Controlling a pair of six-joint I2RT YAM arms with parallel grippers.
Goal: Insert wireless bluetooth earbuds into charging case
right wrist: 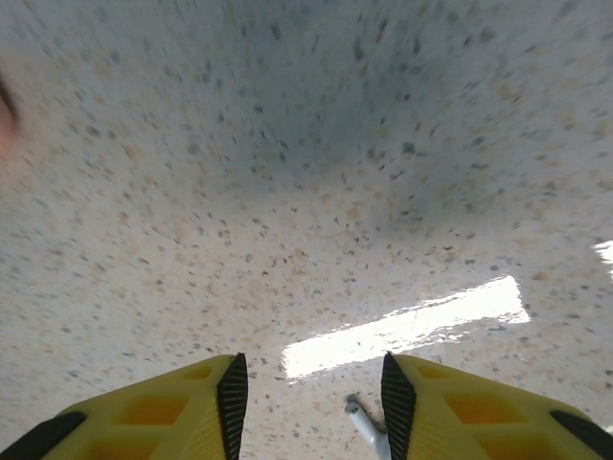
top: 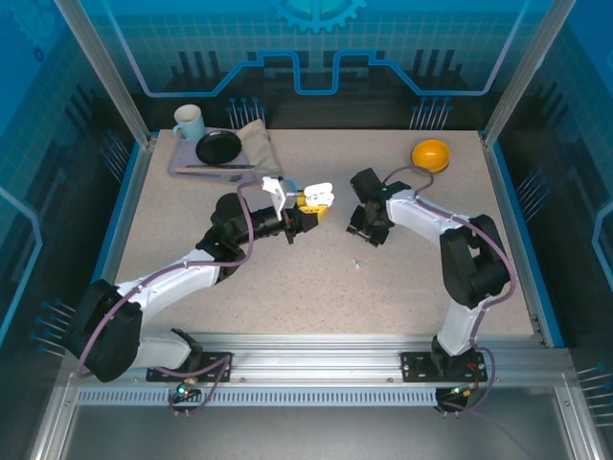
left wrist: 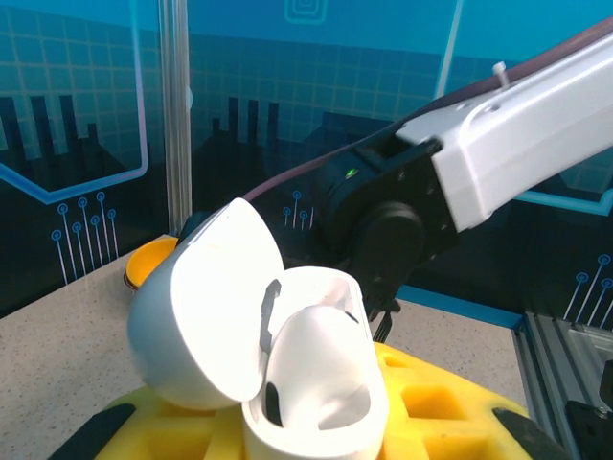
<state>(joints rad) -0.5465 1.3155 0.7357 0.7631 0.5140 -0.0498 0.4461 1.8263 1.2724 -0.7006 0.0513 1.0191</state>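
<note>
**Case clamped open, one bud loose on the desk**

The left end effector (top: 308, 200) is closed tight on the white charging case (left wrist: 316, 383), with the lid (left wrist: 201, 307) swung wide toward 9 o'clock in its wrist view. The right end effector (right wrist: 311, 385) hangs open, fingers spread over the speckled desk (top: 287, 280). A small white piece, probably an earbud (right wrist: 363, 420), lies between them at 5 o'clock. From above, the bud sits at 6 o'clock of that end effector, and an orange bowl (top: 431, 154) sits out at 1 o'clock.
</note>
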